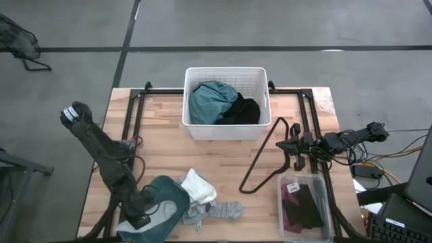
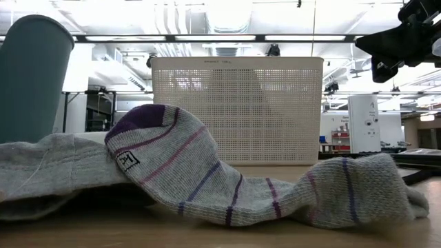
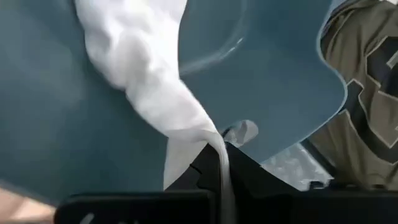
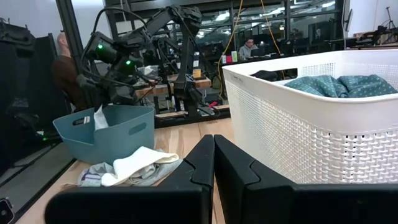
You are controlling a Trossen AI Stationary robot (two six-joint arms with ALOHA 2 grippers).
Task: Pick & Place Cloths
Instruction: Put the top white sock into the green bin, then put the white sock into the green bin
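My left gripper (image 1: 144, 214) hangs over the teal bin (image 1: 167, 196) at the table's near left and is shut on a white cloth (image 3: 143, 68). A second white cloth (image 1: 197, 185) lies heaped on the table beside the bin. A grey striped sock (image 2: 227, 179) lies flat next to it. A large teal cloth (image 1: 210, 100) and a black one (image 1: 243, 111) lie in the white basket (image 1: 226, 129). My right gripper (image 4: 213, 158) is shut and waits over the table's right side, touching nothing. My left gripper pinches the white cloth by a narrow gathered end (image 3: 214, 140) between its two fingers, coming from above and pointing down. The cloth hangs below the fingers into the teal bin (image 3: 280, 81), widening as it goes down; where its lower end rests does not show.
A clear tub (image 1: 305, 209) at the near right holds black and maroon cloths. A black wire hanger (image 1: 264, 156) lies on the table between the basket and the tub. Bare wood shows in front of the basket.
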